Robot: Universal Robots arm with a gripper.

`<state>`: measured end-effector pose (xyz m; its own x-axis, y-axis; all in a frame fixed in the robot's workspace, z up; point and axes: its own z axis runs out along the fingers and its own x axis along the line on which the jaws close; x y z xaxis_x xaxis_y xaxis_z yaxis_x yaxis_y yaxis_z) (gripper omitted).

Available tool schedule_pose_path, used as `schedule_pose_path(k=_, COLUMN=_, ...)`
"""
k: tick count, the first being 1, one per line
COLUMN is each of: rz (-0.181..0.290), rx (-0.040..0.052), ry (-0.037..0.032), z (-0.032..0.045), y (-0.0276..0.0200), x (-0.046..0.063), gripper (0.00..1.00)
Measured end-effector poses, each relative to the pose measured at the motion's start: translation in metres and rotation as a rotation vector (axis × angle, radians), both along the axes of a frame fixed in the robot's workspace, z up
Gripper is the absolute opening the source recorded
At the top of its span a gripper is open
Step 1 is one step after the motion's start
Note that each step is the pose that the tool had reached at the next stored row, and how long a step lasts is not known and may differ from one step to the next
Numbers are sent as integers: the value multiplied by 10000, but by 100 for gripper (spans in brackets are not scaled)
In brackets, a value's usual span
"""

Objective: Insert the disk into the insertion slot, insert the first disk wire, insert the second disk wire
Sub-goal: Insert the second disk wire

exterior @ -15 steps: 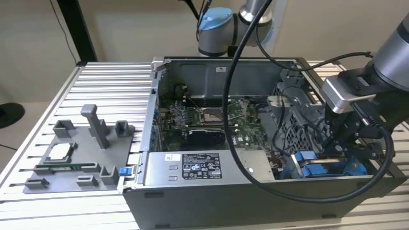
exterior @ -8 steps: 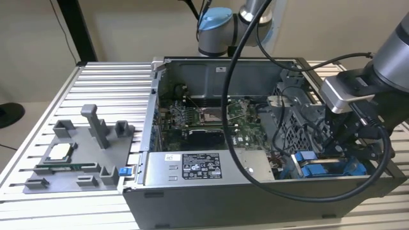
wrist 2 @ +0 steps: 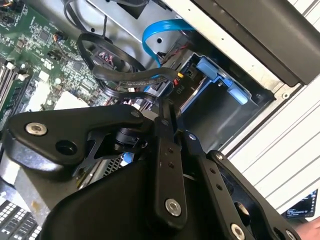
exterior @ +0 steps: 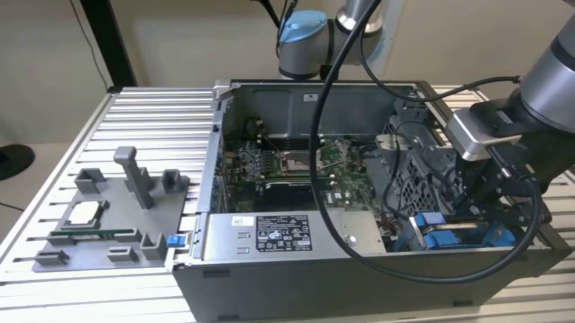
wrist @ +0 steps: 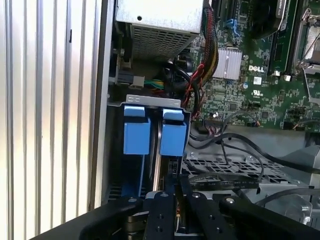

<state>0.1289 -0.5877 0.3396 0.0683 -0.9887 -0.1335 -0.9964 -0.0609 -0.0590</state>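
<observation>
Inside the computer case (exterior: 297, 269), at the insertion slot (wrist: 155, 132): hand (wrist: 172, 200) lowered just beside blue tabs, grip state unclear.

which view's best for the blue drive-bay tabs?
First wrist view: the two blue tabs stand side by side, face-on, above the gripper. The exterior view shows them in plain sight, left of the gripper. The second wrist view shows a blue tab at an angle.

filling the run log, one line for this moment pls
stage: disk insertion | tool: low inside case, at insertion slot | blue tabs upright side by side | grip: cannot tell
</observation>
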Motion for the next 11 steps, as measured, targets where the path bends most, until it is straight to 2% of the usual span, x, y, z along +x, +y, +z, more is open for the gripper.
schedule_pose_path(k=4, rz=-27, rx=-74, ry=-3, z=-49, y=7, x=-8, gripper=0)
schedule_pose_path(k=7, rz=-30, rx=-63, ry=-4, z=-57, y=8, x=-10, gripper=0)
schedule_pose_path(k=8, rz=-30, rx=-35, ry=-1, z=-35, y=10, x=-11, gripper=0)
schedule_pose_path(k=9, rz=-31, rx=-24, ry=-1, z=-1, y=7, x=-11, gripper=100)
schedule_pose_path(k=11, rz=-30, rx=-55, ry=-3, z=109, y=6, x=-11, gripper=100)
